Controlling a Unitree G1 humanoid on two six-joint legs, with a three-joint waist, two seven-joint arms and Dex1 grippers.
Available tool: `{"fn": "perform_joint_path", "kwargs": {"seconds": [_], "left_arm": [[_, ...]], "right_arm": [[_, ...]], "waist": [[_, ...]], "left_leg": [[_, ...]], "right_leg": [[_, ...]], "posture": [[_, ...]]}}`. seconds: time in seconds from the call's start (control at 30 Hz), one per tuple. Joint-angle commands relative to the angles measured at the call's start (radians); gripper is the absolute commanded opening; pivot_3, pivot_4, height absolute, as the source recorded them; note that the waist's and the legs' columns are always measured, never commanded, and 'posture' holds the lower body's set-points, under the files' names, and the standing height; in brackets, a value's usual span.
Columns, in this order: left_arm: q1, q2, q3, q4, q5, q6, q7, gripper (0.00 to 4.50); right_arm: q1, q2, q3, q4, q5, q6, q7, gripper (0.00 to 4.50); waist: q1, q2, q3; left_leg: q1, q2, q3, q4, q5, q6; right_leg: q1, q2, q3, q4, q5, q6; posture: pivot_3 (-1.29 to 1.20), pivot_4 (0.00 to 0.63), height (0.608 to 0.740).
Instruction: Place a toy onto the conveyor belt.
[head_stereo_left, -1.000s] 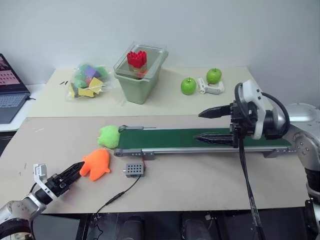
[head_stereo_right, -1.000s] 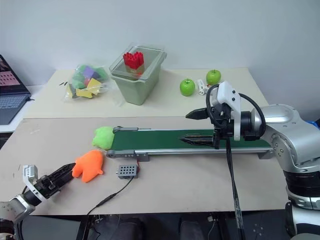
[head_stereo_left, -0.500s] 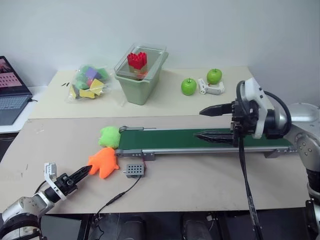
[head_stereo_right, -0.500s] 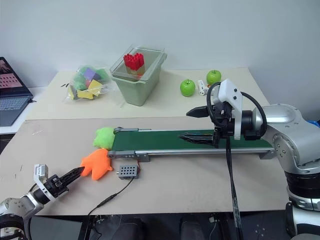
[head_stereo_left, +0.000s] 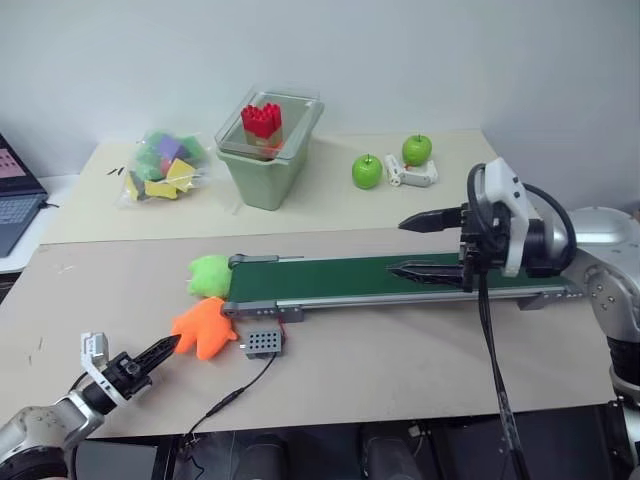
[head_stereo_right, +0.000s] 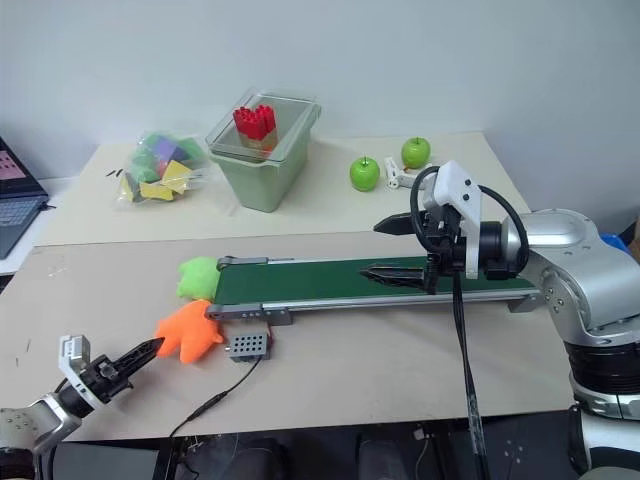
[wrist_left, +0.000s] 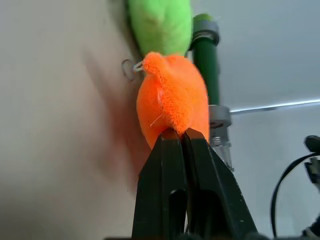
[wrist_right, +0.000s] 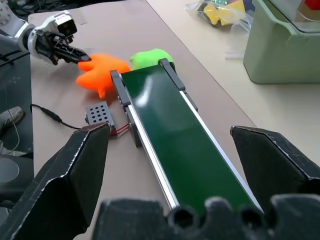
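Toy (head_stereo_left: 204, 329) beside conveyor belt (head_stereo_left: 380, 279) end

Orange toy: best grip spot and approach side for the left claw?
Take the stubby lobe on the orange toy that faces away from the conveyor belt, coming level from that open table side. The left claw is shut on that lobe; the belt frame and green plush crowd the far side.

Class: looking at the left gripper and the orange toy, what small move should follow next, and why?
Probably lift slightly: the left gripper has shut on an edge of the orange toy, which lies on the table beside the conveyor belt. Raising it would clear the frame before carrying it over.
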Motion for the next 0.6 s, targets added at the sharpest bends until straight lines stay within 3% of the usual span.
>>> {"fn": "perform_joint_path", "kwargs": {"seconds": [0.03, 0.43, 0.6], "left_arm": [[0.043, 0.018, 0.062, -0.136, -0.104, 0.089, 0.022, 0.04], [0.169, 0.004, 0.242, -0.246, -0.249, 0.126, 0.149, 0.04], [0.064, 0.03, 0.216, -0.408, -0.336, 0.118, 0.221, 0.04]], "right_arm": [[-0.014, 0.0, -0.013, 0.011, -0.01, -0.043, 0.014, 4.5], [-0.007, 0.0, -0.015, 0.047, -0.037, -0.08, 0.028, 4.5], [-0.014, 0.006, -0.007, 0.06, -0.036, -0.079, 0.036, 4.5]], "waist": [[0.0, -0.001, 0.0], [0.001, -0.005, 0.003], [0.015, -0.008, 0.005]], "left_leg": [[0.0, 0.0, 0.0, 0.0, 0.0, 0.0], [0.0, 0.0, 0.0, -0.001, 0.0, 0.0], [-0.001, 0.0, -0.001, -0.001, 0.0, 0.0]], "right_leg": [[0.0, 0.0, 0.0, 0.0, 0.0, 0.0], [0.0, 0.0, 0.0, -0.002, 0.0, 0.0], [0.001, -0.001, -0.002, -0.002, 0.0, 0.0]], "posture": [[0.0, 0.15, 0.74], [0.0, 0.15, 0.74], [0.0, 0.15, 0.74]]}}
